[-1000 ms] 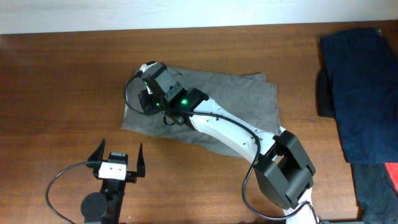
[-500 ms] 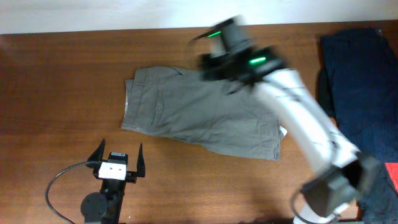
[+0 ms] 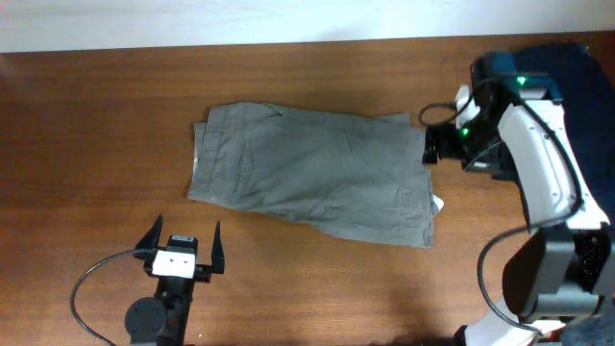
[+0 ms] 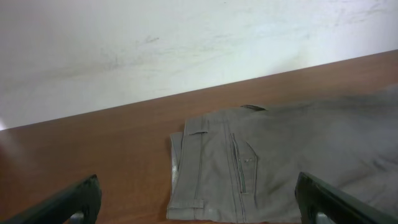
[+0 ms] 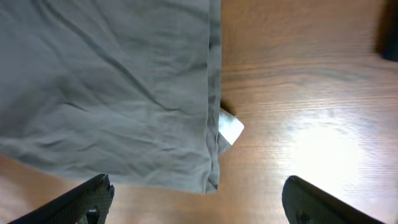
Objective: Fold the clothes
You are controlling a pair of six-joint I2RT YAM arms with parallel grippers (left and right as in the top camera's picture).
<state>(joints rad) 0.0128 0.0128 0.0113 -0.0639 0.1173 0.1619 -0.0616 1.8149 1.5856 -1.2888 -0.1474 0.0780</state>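
Note:
The clothes in play are grey-khaki shorts (image 3: 312,178), folded and lying flat mid-table, waistband to the left. My right gripper (image 3: 432,146) hovers at their right edge, open and empty. In the right wrist view the shorts (image 5: 112,81) fill the upper left, a white tag (image 5: 231,127) pokes out at the hem, and bare wood lies between the wide-spread right gripper (image 5: 199,199) fingers. My left gripper (image 3: 183,237) rests near the front edge, open and empty. Its wrist view looks at the waistband and stitched pocket of the shorts (image 4: 267,168) beyond the left gripper (image 4: 199,202).
A pile of navy-blue garments (image 3: 553,144) lies at the table's right side, with something red (image 3: 603,269) below it. A dark cloth corner (image 5: 390,37) shows at the right wrist view's upper right. A pale wall (image 4: 186,43) backs the table.
My right arm swung from the shorts' left waistband across to their right edge and its jaws opened. The shorts lie uncovered. The left arm stayed still.

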